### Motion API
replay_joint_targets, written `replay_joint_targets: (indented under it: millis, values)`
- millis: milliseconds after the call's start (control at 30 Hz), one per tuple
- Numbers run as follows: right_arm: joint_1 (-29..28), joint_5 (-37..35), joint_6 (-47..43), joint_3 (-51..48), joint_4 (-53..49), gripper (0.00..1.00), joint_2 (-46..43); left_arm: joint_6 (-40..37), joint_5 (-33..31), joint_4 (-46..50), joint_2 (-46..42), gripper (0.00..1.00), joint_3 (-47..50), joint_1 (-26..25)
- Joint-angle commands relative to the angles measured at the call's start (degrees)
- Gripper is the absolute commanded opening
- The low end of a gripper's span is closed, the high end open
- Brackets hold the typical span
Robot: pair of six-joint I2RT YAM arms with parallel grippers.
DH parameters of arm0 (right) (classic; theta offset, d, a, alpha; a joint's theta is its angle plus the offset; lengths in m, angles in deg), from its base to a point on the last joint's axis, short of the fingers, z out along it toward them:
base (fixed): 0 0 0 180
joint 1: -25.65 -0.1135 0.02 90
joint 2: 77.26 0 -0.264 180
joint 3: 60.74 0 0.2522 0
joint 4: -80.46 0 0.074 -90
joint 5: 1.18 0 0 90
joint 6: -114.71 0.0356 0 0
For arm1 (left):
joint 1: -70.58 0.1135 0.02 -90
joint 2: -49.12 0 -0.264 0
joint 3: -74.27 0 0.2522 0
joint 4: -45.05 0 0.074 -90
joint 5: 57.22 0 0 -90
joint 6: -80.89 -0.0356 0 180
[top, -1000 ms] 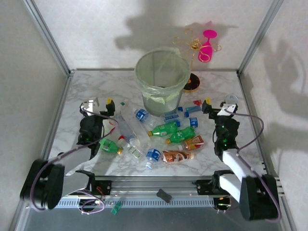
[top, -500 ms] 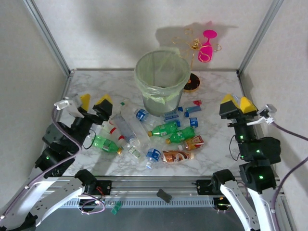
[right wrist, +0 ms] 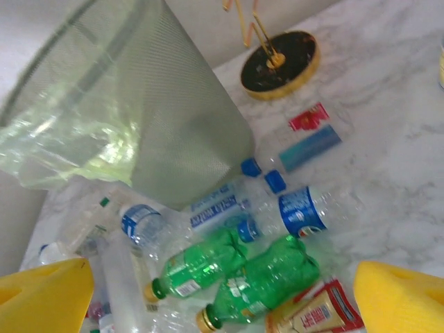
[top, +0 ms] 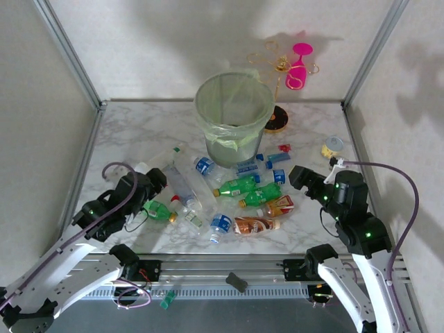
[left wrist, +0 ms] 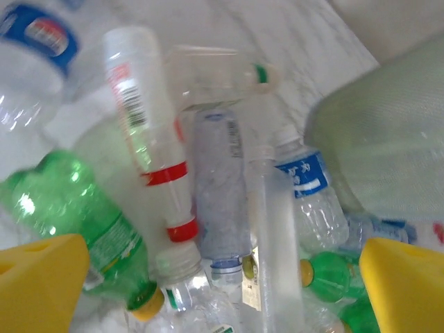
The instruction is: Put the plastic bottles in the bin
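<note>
Left gripper was spread wide, nothing pinched; bottles were heaped just ahead of it. Right gripper was spread too, more bottles ahead, bin beyond them, ahead-left.

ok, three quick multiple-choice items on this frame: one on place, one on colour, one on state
1. Where does the bin stand?
A) on the far side of the bottle pile, mid-table
B) at the near edge, between the arm bases
C) in the left rear corner

2. What colour are the caps on the green bottles?
A) red
B) blue
C) yellow

3. How are the left tool and the right tool?
A) left shut on a bottle
B) both open, holding nothing
C) right shut on a bottle

Answers:
1 A: the top view has it beyond the pile, roughly centred.
2 C: the right wrist view shows yellow caps on both.
3 B: in each wrist view the jaws stand wide apart with nothing gripped.
</note>
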Motion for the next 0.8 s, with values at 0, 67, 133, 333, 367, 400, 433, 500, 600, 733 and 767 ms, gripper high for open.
replay_joint_targets:
  millis: [0,67,133,333,367,400,433,500,600,733,767]
  values:
    - [-0.21,-5.52,4.83,-1.14,-4.14,0.97,-0.18,20.2,1.69,7.81,-2.26,1.0,2.09,1.04]
    - [-0.2,-6.13,5.41,-1.1,-4.29,0.95,-1.01,22.36,0.88,9.12,-1.91,1.0,3.66,2.17]
    - [-0.21,-1.62,3.06,-2.2,-0.85,0.97,-3.26,21.39,-0.09,11.13,-0.34,1.0,4.64,4.84]
    - [-0.18,2.65,0.44,-1.88,-0.87,0.99,-0.69,10.4,9.27,4.18,4.16,0.97,10.7,18.16]
    - [-0.2,3.24,-0.66,-1.96,-0.5,0.99,-0.06,9.79,9.91,3.14,5.12,0.96,11.55,19.09]
    - [-0.23,3.3,-0.75,-2.21,-0.16,0.99,0.19,9.14,10.42,2.14,6.15,0.95,12.04,19.29]
    - [-0.2,2.93,-0.5,-2.36,0.14,0.99,0.4,8.27,10.67,0.36,7.42,0.95,12.33,19.44]
    - [-0.2,4.19,-1.29,-2.84,1.24,0.99,0.52,7.63,10.78,-0.64,9.95,0.94,12.4,19.77]
    - [-0.21,10.92,-3.8,-4.16,3.55,0.99,0.67,5.77,10.41,-3.09,12.57,0.95,12.55,20.02]
    - [-0.22,14.71,-4.18,-5.53,5.21,0.96,0.81,4.32,10.63,-6.09,13.53,0.93,13.44,20.57]
    - [-0.18,14.75,-4.13,-5.69,5.35,0.95,0.91,4.22,11.24,-6.91,13.81,0.92,13.81,20.64]
